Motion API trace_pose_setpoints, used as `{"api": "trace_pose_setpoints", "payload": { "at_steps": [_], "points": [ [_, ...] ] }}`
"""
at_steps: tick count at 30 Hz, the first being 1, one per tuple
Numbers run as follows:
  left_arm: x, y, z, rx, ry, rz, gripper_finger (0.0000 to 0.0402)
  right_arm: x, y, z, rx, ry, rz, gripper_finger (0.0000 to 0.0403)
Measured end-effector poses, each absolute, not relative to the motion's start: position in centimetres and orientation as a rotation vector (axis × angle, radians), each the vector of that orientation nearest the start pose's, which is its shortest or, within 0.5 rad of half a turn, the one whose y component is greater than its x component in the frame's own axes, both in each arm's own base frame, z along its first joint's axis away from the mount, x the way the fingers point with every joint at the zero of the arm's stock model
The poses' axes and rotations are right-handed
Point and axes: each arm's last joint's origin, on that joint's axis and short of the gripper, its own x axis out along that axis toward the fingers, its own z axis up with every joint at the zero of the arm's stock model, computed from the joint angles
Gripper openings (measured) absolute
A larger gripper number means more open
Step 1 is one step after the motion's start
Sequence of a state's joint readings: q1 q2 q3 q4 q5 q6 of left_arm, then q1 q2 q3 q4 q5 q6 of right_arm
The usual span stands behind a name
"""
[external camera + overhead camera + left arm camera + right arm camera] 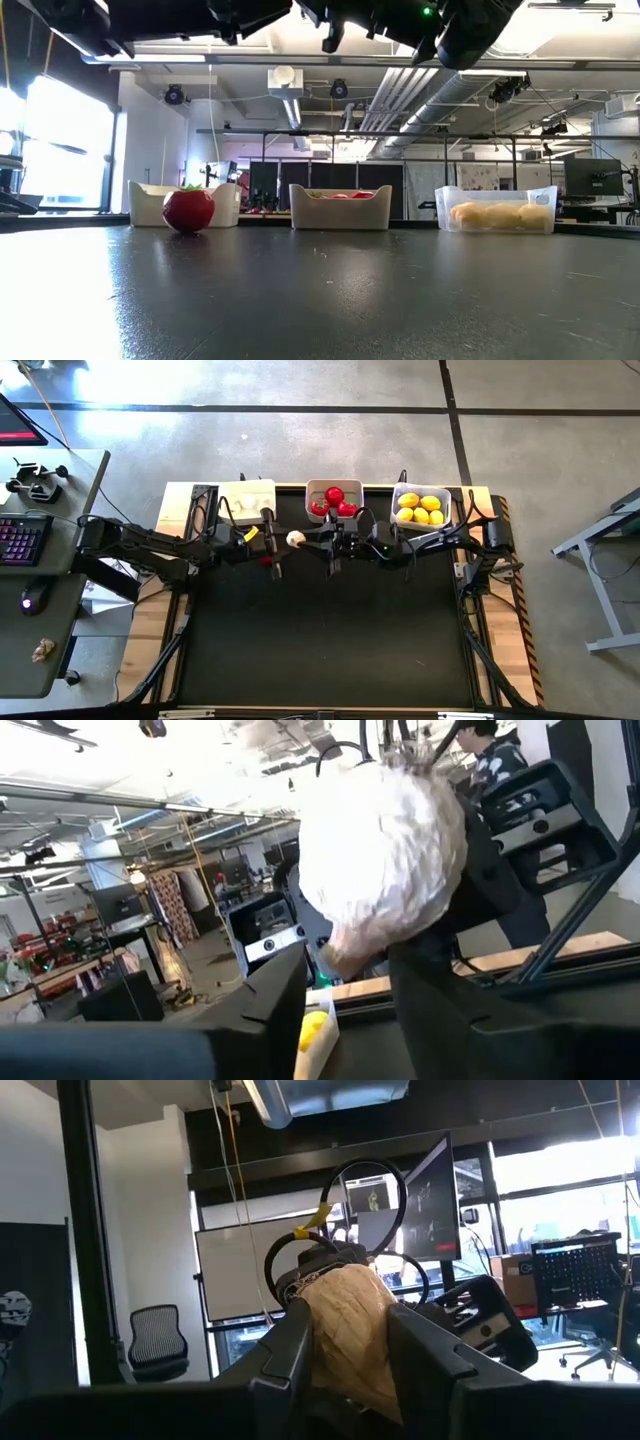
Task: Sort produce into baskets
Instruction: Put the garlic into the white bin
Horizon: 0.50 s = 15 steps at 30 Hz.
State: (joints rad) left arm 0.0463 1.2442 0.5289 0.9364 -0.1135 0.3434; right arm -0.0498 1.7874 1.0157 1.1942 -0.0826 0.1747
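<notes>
Three baskets [340, 207] line the black desk [320, 300]; one tomato [188, 210] loose; office beyond. The right gripper's jaws hold one garlic bulb [295, 539].

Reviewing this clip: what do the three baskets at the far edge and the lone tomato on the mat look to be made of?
Left white bin and middle greyish-white bin: opaque, smooth moulded plastic, going by the rounded corners. Right clear bin: translucent plastic, since the yellow lemons show through its wall. Round red tomato: glossy with a highlight, probably hard plastic. Black table mat: faintly speckled sheen, likely rubber or vinyl.
</notes>
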Motion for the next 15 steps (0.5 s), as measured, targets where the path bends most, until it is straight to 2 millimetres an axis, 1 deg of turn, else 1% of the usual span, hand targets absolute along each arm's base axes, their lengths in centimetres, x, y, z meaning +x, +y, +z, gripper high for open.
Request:
{"api": "trace_pose_setpoints", "payload": {
  "at_steps": [7, 13, 15],
  "points": [
    [25.32, 1.32, 26.04, 0.334, -0.208, 0.170, 0.0077, 38.19, -1.69, 27.32, 0.128, -0.419, 0.058, 0.0093],
    [25.29, 1.31, 26.06, 0.347, -0.214, 0.168, 0.0013, 38.23, -1.75, 27.22, 0.121, -0.400, 0.036, 0.0094],
    [25.28, 1.30, 26.04, 0.361, -0.213, 0.167, 0.0007, 38.27, -1.74, 27.13, 0.099, -0.391, 0.024, 0.0094]
  ]
}}
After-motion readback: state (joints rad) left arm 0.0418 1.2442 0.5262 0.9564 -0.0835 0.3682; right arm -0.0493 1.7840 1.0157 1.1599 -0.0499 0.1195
